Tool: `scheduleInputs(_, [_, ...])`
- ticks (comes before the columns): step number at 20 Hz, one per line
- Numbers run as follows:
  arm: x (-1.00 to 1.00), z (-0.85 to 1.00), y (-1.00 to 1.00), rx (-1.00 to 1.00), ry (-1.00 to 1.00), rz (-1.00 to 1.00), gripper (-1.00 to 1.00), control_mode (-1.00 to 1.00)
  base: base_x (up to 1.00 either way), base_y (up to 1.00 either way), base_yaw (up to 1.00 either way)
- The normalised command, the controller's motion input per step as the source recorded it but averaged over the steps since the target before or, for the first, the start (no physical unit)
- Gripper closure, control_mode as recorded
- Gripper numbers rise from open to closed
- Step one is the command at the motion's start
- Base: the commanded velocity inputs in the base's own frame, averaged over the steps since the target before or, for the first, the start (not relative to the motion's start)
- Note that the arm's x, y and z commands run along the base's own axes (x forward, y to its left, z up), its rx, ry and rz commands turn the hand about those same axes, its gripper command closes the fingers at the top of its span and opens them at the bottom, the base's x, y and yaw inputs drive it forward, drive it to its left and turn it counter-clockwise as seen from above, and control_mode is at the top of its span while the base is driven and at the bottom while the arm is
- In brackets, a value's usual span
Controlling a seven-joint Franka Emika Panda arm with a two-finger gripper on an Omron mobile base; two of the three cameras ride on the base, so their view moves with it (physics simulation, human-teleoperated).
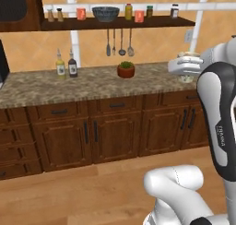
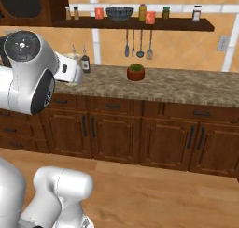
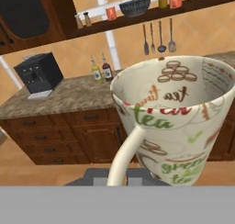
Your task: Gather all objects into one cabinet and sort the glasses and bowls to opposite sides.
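Observation:
My gripper (image 3: 117,175) is shut on the handle of a pale beige mug (image 3: 176,117) printed with "tea" lettering, held upright in mid-air in front of the counter. From the base views the hand and mug sit at the right (image 1: 186,66) and at the left (image 2: 70,66). High on the wall runs the dark brown open shelf. On it stand a wide dark grey ribbed bowl (image 1: 105,13) and two coral-orange cups (image 1: 81,14) (image 1: 139,16), one on each side of the bowl. The bowl (image 3: 135,6) also appears far above the mug's rim.
The granite counter (image 1: 92,83) carries two bottles (image 1: 66,65) and a terracotta plant pot (image 1: 126,70). Utensils (image 1: 120,43) hang under the shelf. Jars and shakers share the shelf. A black coffee machine (image 3: 39,71) stands at the counter's left end.

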Motion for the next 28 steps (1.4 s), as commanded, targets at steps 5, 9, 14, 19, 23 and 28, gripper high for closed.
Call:
scheduleInputs(5, [0.00,0.00,0.00,0.00,0.00,0.00,1.00,1.00,0.49,0.00,-0.09])
scheduleInputs(9, [0.00,0.00,0.00,0.00,0.00,0.00,1.00,1.00,0.45,0.19,-0.07])
scheduleInputs(14, [0.01,0.37,0.11,-0.01,0.00,0.00,1.00,-1.00,0.04,0.11,-0.02])
scheduleInputs(19, [-0.26,0.47,0.01,-0.01,0.05,0.00,1.00,-1.00,0.00,0.00,0.00])
scheduleInputs(23, [-0.16,0.08,-0.06,-0.08,0.04,0.00,1.00,-1.00,0.00,0.00,0.00])
scheduleInputs(28, [0.00,0.28,0.00,-0.13,-0.02,0.00,1.00,-1.00,0.00,0.00,0.00])
